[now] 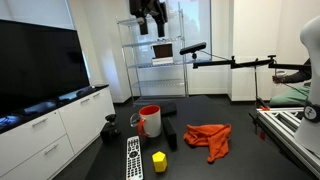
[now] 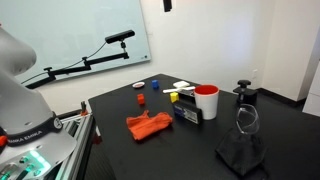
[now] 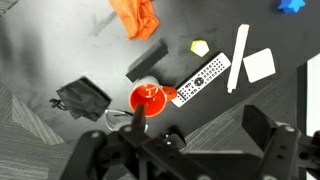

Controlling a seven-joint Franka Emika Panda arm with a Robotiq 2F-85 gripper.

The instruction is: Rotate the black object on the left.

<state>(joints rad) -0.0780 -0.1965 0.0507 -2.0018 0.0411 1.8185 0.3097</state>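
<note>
The black object is small, squat and lumpy. It sits at the left edge of the dark table, left of the red-and-white mug. It also shows in an exterior view, beyond the mug. My gripper hangs high above the table, far from everything, open and empty. In an exterior view only its tip shows at the top edge. In the wrist view my jaws are spread wide, with the mug far below. I cannot pick out the black object there.
On the table lie a remote control, a yellow piece, an upright black block and an orange cloth. A black cloth lies near the corner by a clear item. A white cabinet stands beside the table.
</note>
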